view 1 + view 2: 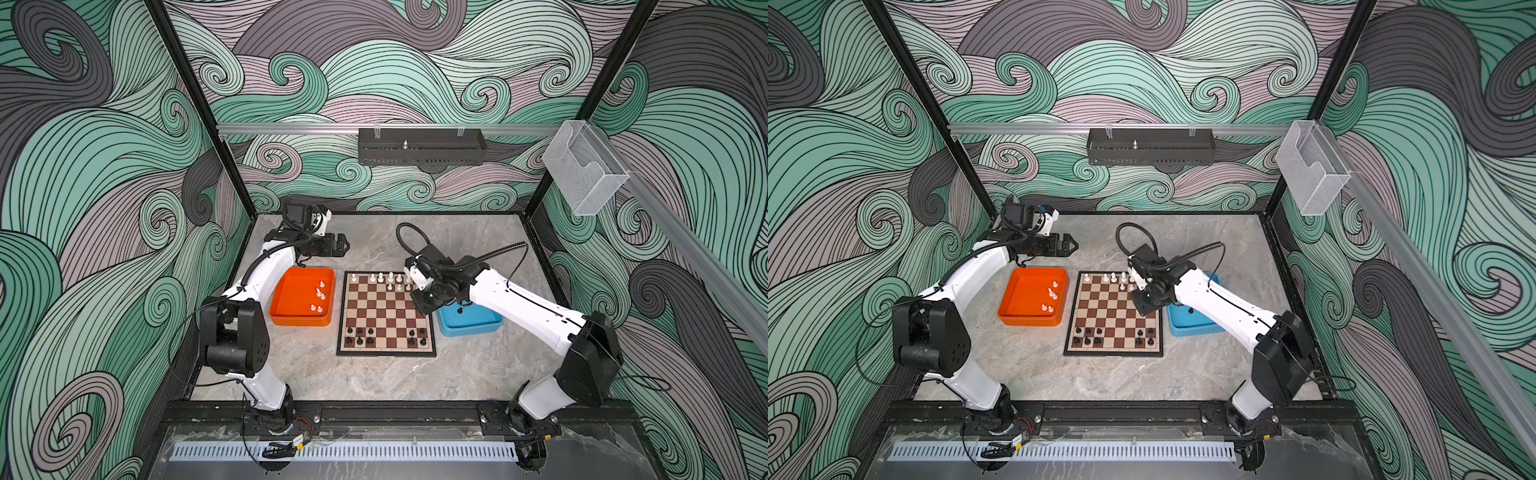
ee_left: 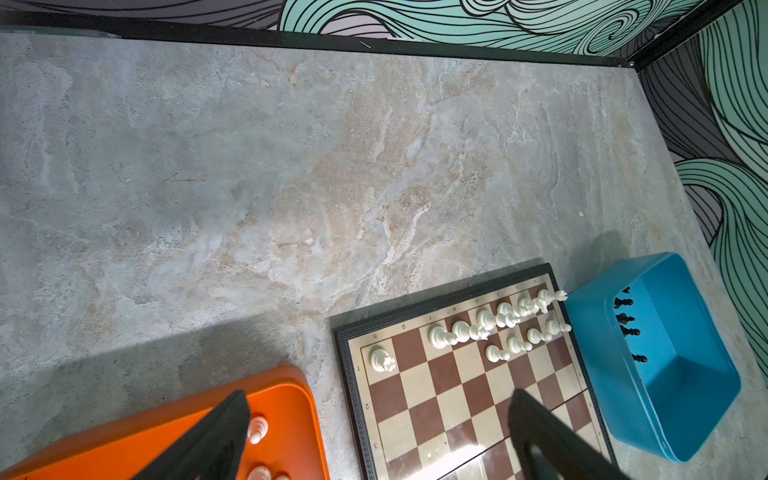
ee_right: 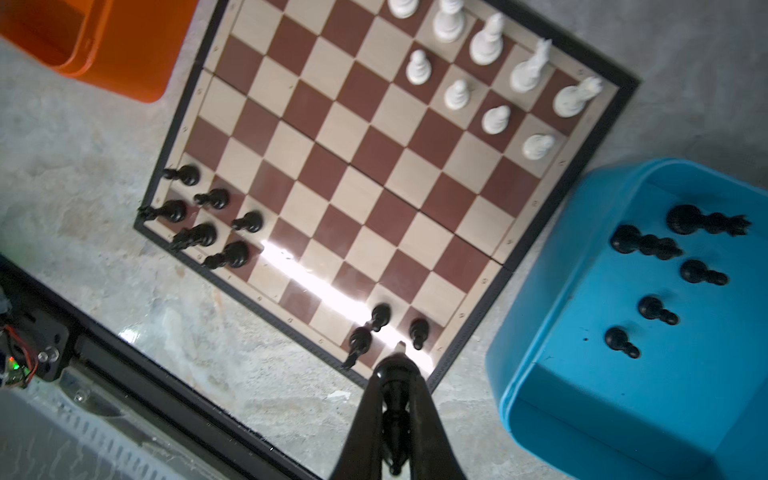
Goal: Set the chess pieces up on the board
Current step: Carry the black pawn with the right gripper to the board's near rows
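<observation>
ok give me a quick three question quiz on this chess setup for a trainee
1. True or false: the left gripper holds a white piece.
2. The right gripper is shut on: A) a white piece B) a black piece C) nothing.
3. How many black pieces lie in the blue tray?
Key: 1 false, it is open and empty; 2 B; 3 five.

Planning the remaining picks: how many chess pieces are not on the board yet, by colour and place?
In the orange tray, white pieces: 5
In the blue tray, black pieces: 5
In the right tool, black piece: 1
Total: 11
</observation>
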{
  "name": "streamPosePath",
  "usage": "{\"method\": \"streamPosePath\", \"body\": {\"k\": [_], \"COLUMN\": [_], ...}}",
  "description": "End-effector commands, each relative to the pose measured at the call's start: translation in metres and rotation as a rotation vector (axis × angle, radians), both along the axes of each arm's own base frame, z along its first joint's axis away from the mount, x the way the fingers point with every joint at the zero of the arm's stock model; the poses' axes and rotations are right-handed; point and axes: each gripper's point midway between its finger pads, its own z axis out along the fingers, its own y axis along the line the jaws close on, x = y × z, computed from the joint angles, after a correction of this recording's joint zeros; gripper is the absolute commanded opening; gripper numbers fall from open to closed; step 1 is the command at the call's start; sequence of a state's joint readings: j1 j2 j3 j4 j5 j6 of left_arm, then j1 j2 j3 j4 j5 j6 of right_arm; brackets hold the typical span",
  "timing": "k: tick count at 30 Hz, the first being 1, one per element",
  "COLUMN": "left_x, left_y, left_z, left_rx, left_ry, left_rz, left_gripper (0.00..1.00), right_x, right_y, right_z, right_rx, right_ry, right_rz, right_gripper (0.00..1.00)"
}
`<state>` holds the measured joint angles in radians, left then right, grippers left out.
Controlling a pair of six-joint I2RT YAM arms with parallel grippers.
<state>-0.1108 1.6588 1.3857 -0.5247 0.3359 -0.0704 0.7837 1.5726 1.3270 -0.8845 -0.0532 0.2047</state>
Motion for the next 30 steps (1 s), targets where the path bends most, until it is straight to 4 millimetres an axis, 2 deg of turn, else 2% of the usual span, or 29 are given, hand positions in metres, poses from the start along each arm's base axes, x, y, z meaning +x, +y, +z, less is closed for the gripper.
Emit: {"method": "streamPosePath", "body": {"k": [1, 9, 21, 30], "left_x": [0.003, 0.008, 0.014, 0.014], "left_y": [0.012, 0.034, 0.046, 0.047], "left_z": [0.013, 0.014, 0.004, 0.003], "left_rx": [0.020, 0.007, -0.020, -0.023], "left_ry": [-0.027, -0.021, 0.010, 0.017], "left_rz": [0.025, 0.088, 0.133, 0.138], "left_gripper": [0.99, 0.99, 0.99, 0.99], "right_x": [-0.016, -0.036, -0.036, -0.040], "right_y": [0.006, 0.031, 0.042, 0.042], "right_z": [-0.005, -0.029, -0.067, -0.079], "right_rx": [-0.033, -0.024, -0.080, -0.107], "right_ry": [0.003, 0.006, 0.039, 0.055], "right_rz": [0.002, 0.075, 0.096, 0.096], "right_gripper": [0.12, 0.12, 0.12, 0.13]}}
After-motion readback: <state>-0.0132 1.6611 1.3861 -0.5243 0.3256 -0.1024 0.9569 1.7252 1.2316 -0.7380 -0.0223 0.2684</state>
